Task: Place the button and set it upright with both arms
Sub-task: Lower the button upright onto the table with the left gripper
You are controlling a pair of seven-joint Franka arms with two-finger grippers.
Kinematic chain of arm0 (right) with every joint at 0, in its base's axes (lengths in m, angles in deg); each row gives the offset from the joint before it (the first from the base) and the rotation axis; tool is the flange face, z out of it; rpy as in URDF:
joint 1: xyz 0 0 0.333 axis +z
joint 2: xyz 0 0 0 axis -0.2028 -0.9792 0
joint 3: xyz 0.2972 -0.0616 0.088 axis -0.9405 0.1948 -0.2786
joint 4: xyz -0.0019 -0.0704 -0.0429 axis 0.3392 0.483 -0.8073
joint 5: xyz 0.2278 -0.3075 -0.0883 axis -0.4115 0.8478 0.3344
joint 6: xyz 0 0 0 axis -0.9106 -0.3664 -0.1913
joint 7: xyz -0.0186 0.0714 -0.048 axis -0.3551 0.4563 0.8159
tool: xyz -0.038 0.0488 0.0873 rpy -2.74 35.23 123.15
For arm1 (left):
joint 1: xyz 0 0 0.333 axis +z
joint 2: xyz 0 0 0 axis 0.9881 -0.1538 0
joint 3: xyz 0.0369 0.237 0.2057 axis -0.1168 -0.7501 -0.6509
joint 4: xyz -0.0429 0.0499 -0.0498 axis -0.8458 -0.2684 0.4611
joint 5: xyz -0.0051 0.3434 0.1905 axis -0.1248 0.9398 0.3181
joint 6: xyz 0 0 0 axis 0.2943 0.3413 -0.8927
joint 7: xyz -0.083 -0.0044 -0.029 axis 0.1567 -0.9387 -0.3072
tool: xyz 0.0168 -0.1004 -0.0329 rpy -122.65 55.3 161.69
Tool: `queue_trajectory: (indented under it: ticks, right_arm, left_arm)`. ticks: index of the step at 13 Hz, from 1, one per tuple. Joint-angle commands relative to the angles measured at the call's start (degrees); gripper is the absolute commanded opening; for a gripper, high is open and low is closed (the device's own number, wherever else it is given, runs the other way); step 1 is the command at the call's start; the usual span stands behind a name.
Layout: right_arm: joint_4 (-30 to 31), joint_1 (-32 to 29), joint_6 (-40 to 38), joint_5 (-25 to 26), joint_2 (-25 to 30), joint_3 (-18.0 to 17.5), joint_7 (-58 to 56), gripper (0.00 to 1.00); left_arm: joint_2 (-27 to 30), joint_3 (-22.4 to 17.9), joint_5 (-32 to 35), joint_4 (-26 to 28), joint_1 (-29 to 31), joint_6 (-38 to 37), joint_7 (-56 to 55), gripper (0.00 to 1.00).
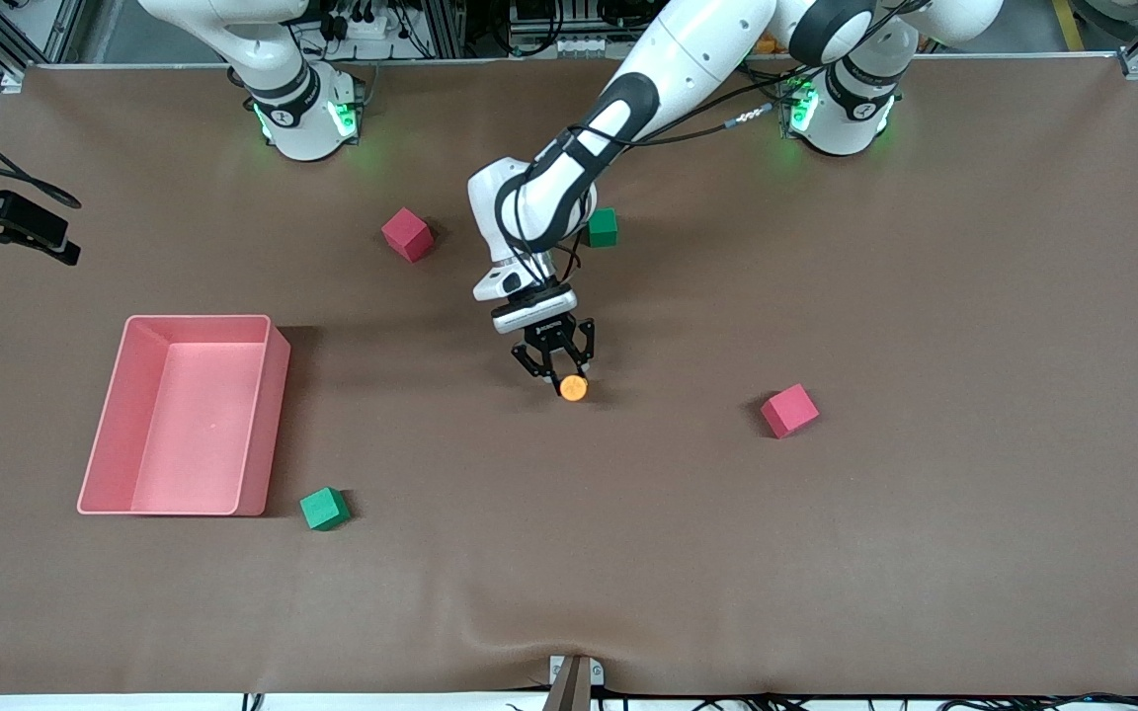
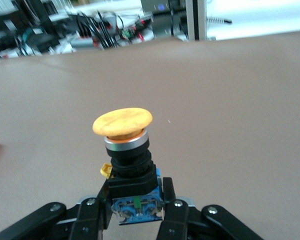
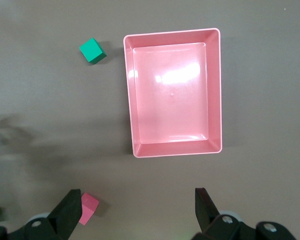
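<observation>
Button [image 2: 126,150] clamped in left claw [image 2: 134,212], axis near upright, orange cap up.

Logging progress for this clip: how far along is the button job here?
Done: the left gripper is shut on the button, clamping its blue base while the orange cap points away from the fingers.

In hand: it holds the button low over the mid-table.

Left: releasing it upright. The right gripper waits open, high above the pink tray, uninvolved so far.
</observation>
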Motion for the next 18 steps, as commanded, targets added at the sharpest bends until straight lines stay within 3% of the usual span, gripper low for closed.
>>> queue_trajectory:
  ticks: [1,13,18]
  right_arm:
    - [-1.21,0.17,-0.43,-0.09,-0.48,0.03,0.35,1.00]
    - [-1.30,-0.01,0.01,0.00,-0.48,0.12,0.26,1.00]
    - [-1.30,-0.01,0.01,0.00,-0.48,0.12,0.35,1.00]
  left_arm:
    - [-1.79,-1.01,4.38,-0.47,-2.45,-5.60,-3.30,0.00]
    - [-10.42,-0.92,21.96,-2.76,-4.83,-9.05,-20.25,0.00]
    - [-10.68,-0.65,21.98,-2.49,-5.53,-9.05,-23.44,0.00]
